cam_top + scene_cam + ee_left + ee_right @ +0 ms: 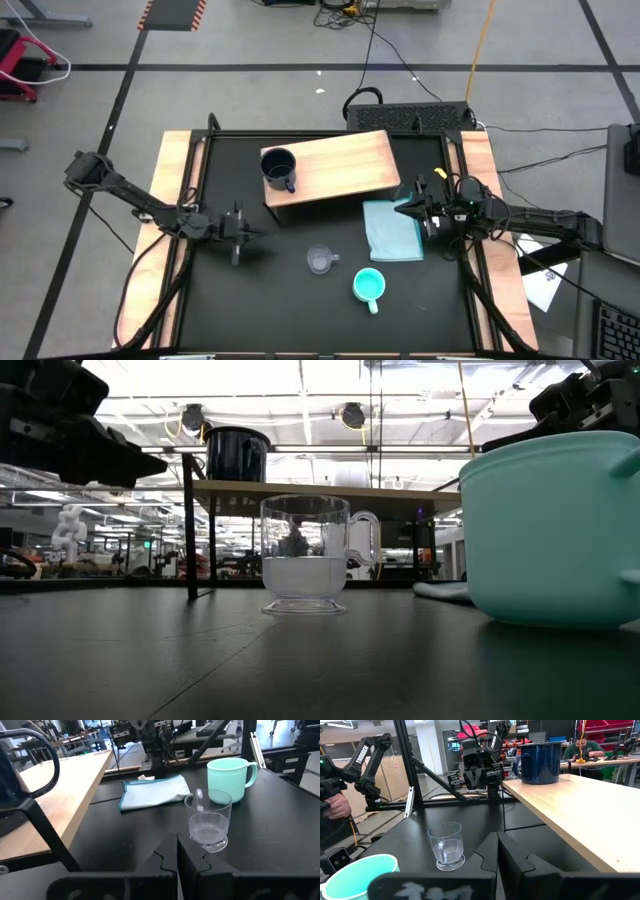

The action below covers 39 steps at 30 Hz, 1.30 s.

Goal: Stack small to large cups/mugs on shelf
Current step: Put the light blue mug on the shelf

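The dark navy mug (278, 168) stands upright on the left end of the wooden shelf (340, 165); it also shows in the right wrist view (540, 762). The clear glass cup (320, 260) stands upright on the black table in front of the shelf. The turquoise mug (369, 286) stands nearer the front edge, to the right of the glass cup. My left gripper (252, 235) is shut and empty, left of the glass cup (209, 822). My right gripper (404, 210) is shut and empty, above the light-blue cloth, right of the shelf.
A folded light-blue cloth (392, 230) lies on the table in front of the shelf's right front corner. The shelf stands on dark legs (188, 530). Wooden strips run along the table's left and right sides (165, 190). A person's hand (335, 805) shows in the room beyond the table.
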Available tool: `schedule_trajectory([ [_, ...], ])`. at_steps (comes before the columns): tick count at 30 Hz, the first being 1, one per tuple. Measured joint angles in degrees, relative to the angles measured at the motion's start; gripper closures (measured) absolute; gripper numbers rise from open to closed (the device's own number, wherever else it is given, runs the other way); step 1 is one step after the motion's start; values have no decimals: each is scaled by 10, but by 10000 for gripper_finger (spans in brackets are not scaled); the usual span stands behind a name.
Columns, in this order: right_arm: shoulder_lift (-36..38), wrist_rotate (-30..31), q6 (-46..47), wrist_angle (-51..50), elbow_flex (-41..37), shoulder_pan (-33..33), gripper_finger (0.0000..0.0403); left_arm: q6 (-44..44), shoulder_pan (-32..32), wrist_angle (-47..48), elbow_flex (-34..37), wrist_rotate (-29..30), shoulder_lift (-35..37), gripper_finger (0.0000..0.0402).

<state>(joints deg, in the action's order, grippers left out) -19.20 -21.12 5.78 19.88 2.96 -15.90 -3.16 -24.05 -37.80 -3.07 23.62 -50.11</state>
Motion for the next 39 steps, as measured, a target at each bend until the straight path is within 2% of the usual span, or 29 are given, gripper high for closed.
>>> schedule_trajectory([
  [27,0,0,-9,0,0,0,403,0,0,2,0,0,0,401],
  [34,0,-2,38,44,0,8,403,-7,0,2,0,0,0,401],
  [39,0,-80,22,89,0,36,403,-10,0,3,0,0,0,401],
])
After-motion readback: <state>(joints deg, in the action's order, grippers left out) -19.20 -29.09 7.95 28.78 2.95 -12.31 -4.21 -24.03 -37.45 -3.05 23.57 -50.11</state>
